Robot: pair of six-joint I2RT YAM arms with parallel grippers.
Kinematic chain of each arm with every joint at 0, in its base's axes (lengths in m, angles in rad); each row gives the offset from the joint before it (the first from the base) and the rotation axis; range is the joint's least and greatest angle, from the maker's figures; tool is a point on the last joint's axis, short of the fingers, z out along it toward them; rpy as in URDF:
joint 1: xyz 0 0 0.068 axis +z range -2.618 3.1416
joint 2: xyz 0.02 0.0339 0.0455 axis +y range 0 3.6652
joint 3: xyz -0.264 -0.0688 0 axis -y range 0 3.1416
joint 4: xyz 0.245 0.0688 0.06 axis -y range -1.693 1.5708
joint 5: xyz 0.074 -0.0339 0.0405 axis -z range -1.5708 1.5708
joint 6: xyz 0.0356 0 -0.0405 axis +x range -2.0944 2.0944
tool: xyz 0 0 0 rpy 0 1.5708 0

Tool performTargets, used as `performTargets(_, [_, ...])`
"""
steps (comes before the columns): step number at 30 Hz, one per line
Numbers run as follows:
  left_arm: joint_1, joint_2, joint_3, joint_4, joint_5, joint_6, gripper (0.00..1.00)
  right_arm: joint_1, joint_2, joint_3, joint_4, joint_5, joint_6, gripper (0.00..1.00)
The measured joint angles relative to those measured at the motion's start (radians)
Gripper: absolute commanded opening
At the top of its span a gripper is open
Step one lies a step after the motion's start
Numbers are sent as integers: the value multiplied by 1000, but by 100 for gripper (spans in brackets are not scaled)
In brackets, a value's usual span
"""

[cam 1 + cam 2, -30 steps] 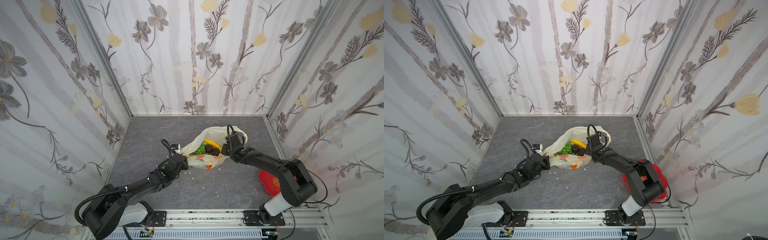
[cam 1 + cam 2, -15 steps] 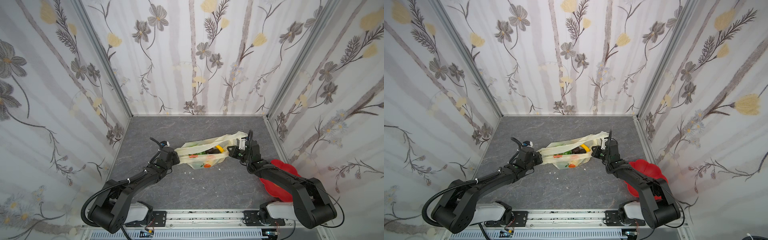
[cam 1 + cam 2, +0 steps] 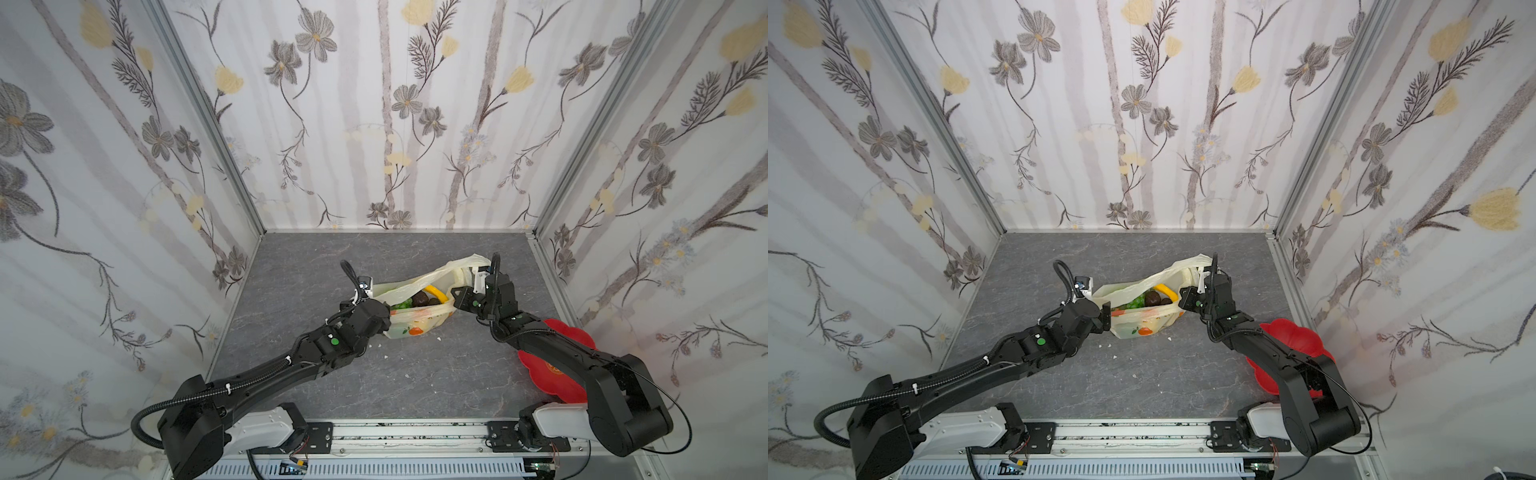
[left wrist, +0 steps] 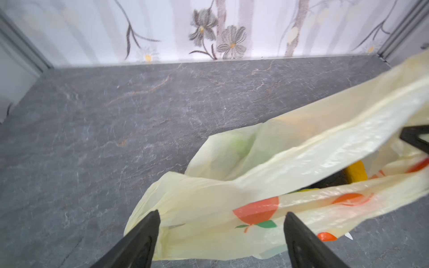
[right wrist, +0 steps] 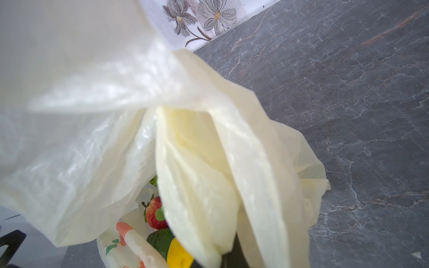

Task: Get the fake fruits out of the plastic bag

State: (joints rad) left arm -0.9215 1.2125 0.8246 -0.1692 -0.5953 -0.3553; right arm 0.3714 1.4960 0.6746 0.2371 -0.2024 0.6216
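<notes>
The thin translucent pale-yellow plastic bag (image 3: pixel 415 320) with orange-red fruit prints lies near the middle of the grey stone-patterned tabletop (image 3: pixel 332 257), its mouth drawn wide between the two arms. Both top views look into the mouth, where a glossy yellow banana (image 3: pixel 434 291), a dark brown piece (image 3: pixel 1152 298) and green grapes (image 3: pixel 1133 304) lie inside.

The left gripper (image 4: pixel 221 213) is clearest in the left wrist view. Its black fingers (image 4: pixel 144 239) stand wide apart on either side of the bag's near end, grasping nothing. In the top views the wrist body covers most of this.

The right gripper (image 3: pixel 457 298) is clamped on the bag's handle, which runs stretched to it. In the right wrist view the plastic drapes close over the camera and hides the jaws. Under it that view alone shows a red strawberry (image 5: pixel 154 210), a dark green fruit (image 5: pixel 161 240) and a yellow fruit (image 5: pixel 178 255) — all inside the bag.

A red flower-shaped dish (image 3: pixel 557 382) lies partly under the right arm.
</notes>
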Motion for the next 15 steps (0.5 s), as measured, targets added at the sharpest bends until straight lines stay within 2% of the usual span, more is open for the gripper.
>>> performTargets(5, [-23, 206, 139, 16, 12, 189, 94, 13, 6, 15, -14, 12, -6, 0])
performTargets(9, [-22, 361, 261, 33, 51, 281, 90, 19, 6, 17, -16, 20, -13, 0])
performTargets(12, [-3, 488, 372, 56, 57, 314, 68, 23, 6, 19, -18, 25, -15, 0])
performTargets(15, [67, 598, 491, 53, 84, 327, 38, 29, 6, 23, -24, 26, -25, 0])
